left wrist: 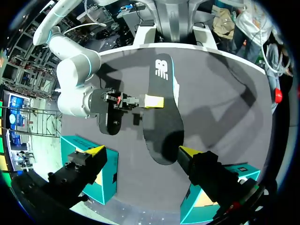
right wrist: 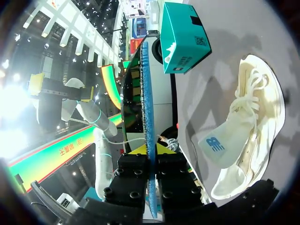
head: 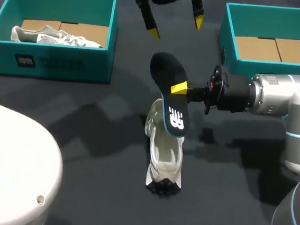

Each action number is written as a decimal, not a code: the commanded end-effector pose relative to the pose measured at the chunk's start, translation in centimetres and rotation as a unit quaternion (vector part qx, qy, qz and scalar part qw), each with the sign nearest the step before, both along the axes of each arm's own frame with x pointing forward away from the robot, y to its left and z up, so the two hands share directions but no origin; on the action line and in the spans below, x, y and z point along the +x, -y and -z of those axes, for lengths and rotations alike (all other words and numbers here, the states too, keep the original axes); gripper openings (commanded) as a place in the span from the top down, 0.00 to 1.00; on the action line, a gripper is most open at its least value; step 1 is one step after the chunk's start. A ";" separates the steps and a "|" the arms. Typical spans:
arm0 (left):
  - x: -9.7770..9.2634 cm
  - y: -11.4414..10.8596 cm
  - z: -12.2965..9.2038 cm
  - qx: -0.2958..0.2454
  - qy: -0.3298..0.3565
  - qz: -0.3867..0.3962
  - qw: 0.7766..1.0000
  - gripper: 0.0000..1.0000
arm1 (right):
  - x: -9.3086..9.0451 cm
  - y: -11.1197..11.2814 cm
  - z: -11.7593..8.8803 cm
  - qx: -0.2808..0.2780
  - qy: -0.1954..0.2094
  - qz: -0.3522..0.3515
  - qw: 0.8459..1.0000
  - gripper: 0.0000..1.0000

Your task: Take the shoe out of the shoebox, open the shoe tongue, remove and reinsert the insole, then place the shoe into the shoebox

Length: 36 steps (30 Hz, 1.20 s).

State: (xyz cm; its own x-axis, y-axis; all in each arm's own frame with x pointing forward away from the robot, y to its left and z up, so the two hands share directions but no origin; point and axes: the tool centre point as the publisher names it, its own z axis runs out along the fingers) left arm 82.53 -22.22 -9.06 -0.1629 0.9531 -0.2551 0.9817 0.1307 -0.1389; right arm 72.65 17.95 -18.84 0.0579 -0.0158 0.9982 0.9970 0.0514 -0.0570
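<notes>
Right end effector (right wrist: 152,151) gripped insole (right wrist: 146,93) edge-on, logo end just over shoe (head: 165,162) lying on counter (head: 82,154). Left end effector (head: 176,28) hung wide open beyond. Reinsertion seemed next: you needed tongue clear, leading end angled into opening, slow push, since thin insole could twist in pinch.

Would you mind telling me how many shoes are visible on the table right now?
2. One shoe at the table's middle, beneath the held insole; a second shoe inside the left shoebox. The right shoebox shows only cardboard.
</notes>
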 end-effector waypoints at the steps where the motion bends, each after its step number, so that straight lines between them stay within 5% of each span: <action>1: 0.3 0.6 -0.2 0.162 -0.020 0.025 0.986 0.00 | -0.1 -0.1 0.0 -0.001 0.000 0.000 1.000 1.00; 16: -0.4 0.6 0.3 0.151 -0.021 0.028 0.988 0.00 | -0.1 -0.1 0.0 -0.001 0.000 0.000 1.000 1.00; 30: -2.8 -3.6 0.5 -0.026 0.005 -0.009 1.000 0.00 | -0.1 -0.1 0.0 -0.001 0.000 0.000 1.000 1.00; 36: -3.8 -5.9 1.1 -0.178 -0.002 -0.048 0.983 0.00 | -0.1 -0.1 0.0 -0.001 0.000 0.000 1.000 1.00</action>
State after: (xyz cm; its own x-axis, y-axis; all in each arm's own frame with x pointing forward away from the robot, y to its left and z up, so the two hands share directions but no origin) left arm 79.62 -18.95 -9.44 -0.1943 0.9771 -0.0865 0.9693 0.1777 -0.1698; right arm 72.68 17.97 -18.86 0.0582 -0.0160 0.9982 0.9970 0.0517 -0.0573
